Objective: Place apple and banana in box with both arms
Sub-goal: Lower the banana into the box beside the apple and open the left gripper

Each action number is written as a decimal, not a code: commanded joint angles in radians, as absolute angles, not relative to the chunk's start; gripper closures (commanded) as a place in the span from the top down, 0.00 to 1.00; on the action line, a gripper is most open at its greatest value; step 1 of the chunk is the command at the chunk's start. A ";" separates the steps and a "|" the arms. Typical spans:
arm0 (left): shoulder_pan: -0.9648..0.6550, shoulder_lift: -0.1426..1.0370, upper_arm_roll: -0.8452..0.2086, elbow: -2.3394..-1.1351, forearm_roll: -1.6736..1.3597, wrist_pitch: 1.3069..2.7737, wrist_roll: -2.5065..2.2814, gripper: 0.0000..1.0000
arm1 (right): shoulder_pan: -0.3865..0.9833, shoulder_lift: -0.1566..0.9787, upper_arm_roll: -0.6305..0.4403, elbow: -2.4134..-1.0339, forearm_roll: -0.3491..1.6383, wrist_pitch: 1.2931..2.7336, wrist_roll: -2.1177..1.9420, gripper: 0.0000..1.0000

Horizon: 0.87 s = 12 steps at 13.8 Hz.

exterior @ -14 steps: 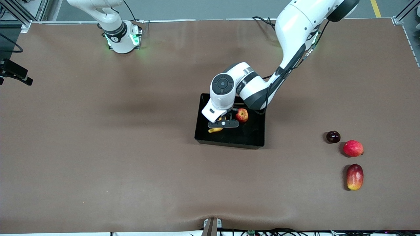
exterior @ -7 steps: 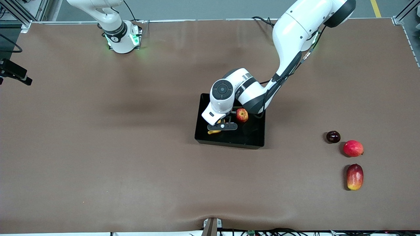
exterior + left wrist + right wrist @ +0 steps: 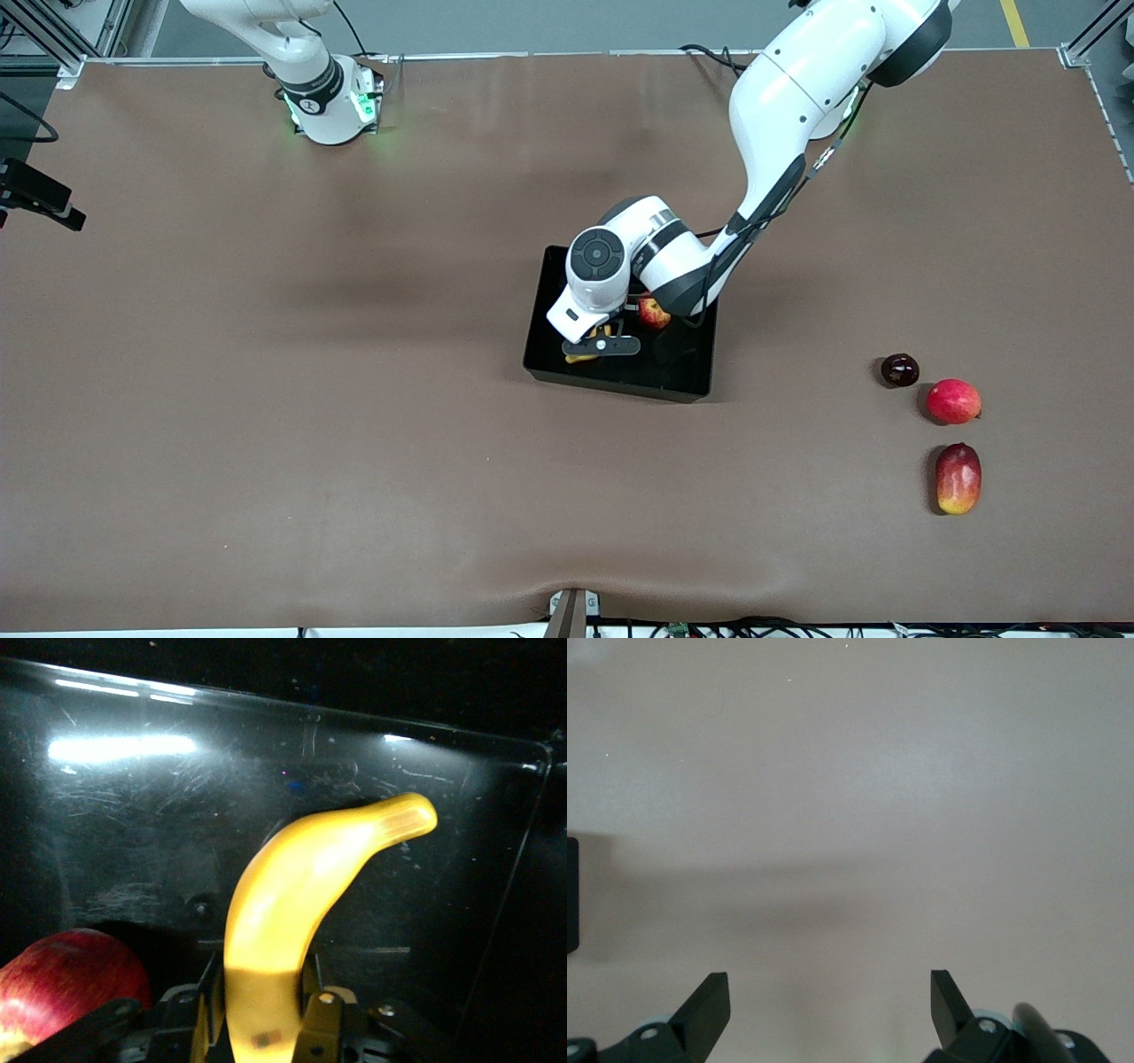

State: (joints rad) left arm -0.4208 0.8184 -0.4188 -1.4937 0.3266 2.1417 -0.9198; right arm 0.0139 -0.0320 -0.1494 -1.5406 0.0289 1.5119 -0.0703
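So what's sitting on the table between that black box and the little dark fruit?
Nothing: in the front view only bare brown table lies between the box and the dark fruit.

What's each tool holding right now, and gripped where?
Left tool grips the banana near one end, over the box. Right tool is open, empty.

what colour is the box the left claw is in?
Glossy black plastic tray, scuffed and reflective; clearest in the left wrist view, where the curved yellow banana sits against it.
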 commanded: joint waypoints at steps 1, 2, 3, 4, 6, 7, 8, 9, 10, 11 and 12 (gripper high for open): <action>-0.425 0.810 -0.417 -1.483 0.357 2.145 -0.937 1.00 | 0.002 -0.045 -0.141 -1.551 0.015 1.508 -0.060 1.00; -0.420 0.799 -0.419 -1.479 0.357 2.138 -0.934 1.00 | 0.002 -0.046 -0.141 -1.551 0.015 1.508 -0.060 1.00; -0.414 0.779 -0.417 -1.476 0.359 2.132 -0.930 1.00 | 0.002 -0.045 -0.141 -1.551 0.015 1.508 -0.060 1.00; -0.404 0.760 -0.417 -1.476 0.373 2.117 -0.927 1.00 | 0.002 -0.046 -0.141 -1.551 0.015 1.508 -0.060 1.00; -0.376 0.683 -0.420 -1.471 0.408 2.038 -0.911 1.00 | -0.002 -0.044 -0.141 -1.551 0.015 1.508 -0.060 1.00; -0.358 0.634 -0.420 -1.468 0.403 1.992 -0.896 1.00 | -0.003 -0.044 -0.141 -1.551 0.015 1.508 -0.060 1.00; -0.324 0.596 -0.422 -1.468 0.396 1.950 -0.869 1.00 | -0.003 -0.044 -0.141 -1.551 0.015 1.508 -0.060 1.00; -0.286 0.551 -0.429 -1.468 0.393 1.912 -0.820 1.00 | -0.003 -0.044 -0.141 -1.551 0.015 1.508 -0.060 1.00; -0.255 0.510 -0.431 -1.468 0.387 1.878 -0.775 1.00 | -0.003 -0.044 -0.141 -1.551 0.015 1.508 -0.060 1.00; -0.226 0.467 -0.431 -1.468 0.364 1.855 -0.749 1.00 | -0.003 -0.044 -0.141 -1.551 0.015 1.508 -0.060 1.00; -0.188 0.430 -0.430 -1.468 0.339 1.842 -0.726 1.00 | -0.003 -0.044 -0.141 -1.551 0.015 1.508 -0.060 1.00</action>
